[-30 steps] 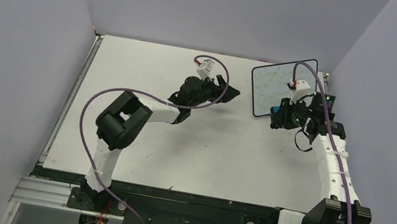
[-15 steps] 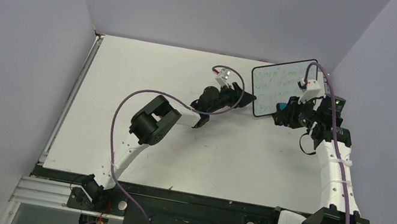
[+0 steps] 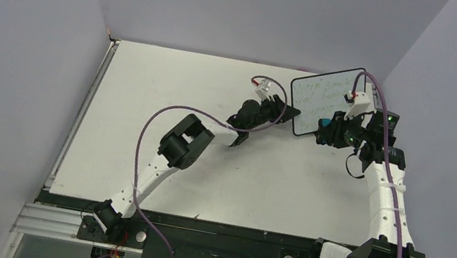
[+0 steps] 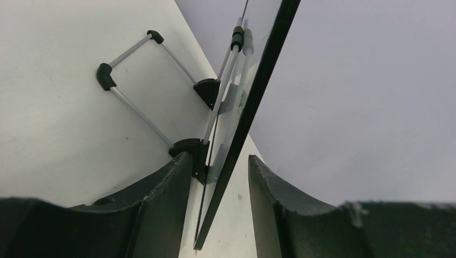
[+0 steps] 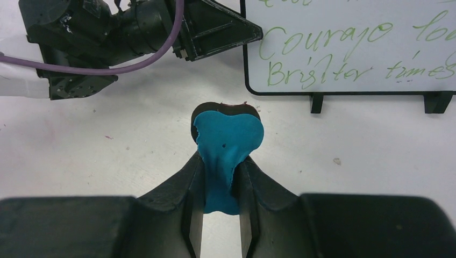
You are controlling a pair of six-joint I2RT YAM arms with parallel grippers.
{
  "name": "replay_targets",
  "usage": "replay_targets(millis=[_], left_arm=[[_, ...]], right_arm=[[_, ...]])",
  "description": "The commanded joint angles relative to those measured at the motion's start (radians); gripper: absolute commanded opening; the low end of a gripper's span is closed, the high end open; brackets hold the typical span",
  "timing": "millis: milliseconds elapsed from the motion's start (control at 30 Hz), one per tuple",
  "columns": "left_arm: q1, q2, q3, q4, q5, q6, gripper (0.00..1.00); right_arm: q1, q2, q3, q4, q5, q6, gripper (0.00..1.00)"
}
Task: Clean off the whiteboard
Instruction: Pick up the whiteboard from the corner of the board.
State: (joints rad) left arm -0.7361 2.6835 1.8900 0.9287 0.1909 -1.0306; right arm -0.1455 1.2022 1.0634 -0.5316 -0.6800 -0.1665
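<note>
The whiteboard (image 3: 325,97) stands on its lower long edge, leaning back on a thin wire stand (image 4: 134,80). Its long axis runs side to side across the table (image 3: 157,159), the right end a little farther from the arms than the left. The face with green handwriting is turned towards the arms.

Left gripper (image 3: 290,113): the board's lower left corner is at its fingertips. In the left wrist view (image 4: 219,158) the board shows edge-on, its black rim running from between the two fingers (image 4: 166,199) up and away. The jaws stand partly spread, one on each side of that edge. There is a clear gap between the rim and the finger on the written-face side. On the other side the finger lies just beside a black foot of the stand, and whether it touches cannot be told. The stand's rods and rear feet are ahead of that finger, behind the board.

Right gripper (image 5: 223,161): pressed in on a blue eraser (image 5: 228,134), pinching its narrow waist, with the wider lobe sticking out past the fingertips. The board lies ahead of this claw and to its right — its lower left corner and two lines of green script show there (image 5: 349,48), apart from the eraser. The left gripper is ahead and to its left.
</note>
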Motion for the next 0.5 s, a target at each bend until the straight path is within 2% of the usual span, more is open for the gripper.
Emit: replay_targets(millis=[0,167,367,433,467], left_arm=[[-0.016,0.036,0.091,-0.011,-0.005,0.003,0.40],[-0.026,0.069,0.133,-0.008,-0.004,0.008,0.39],[-0.028,0.087,0.149,0.004,-0.002,0.014,0.32],[-0.027,0.086,0.150,0.015,0.006,0.028,0.24],[-0.026,0.080,0.150,0.022,0.012,0.044,0.10]], right_arm=[[-0.011,-0.017,-0.002,0.043,-0.034,0.005,0.00],[-0.018,-0.021,-0.003,0.042,-0.038,0.004,0.00],[-0.028,-0.022,-0.005,0.042,-0.052,0.004,0.00],[-0.029,-0.021,-0.004,0.042,-0.056,0.004,0.00],[-0.030,-0.022,-0.005,0.041,-0.058,0.004,0.00]])
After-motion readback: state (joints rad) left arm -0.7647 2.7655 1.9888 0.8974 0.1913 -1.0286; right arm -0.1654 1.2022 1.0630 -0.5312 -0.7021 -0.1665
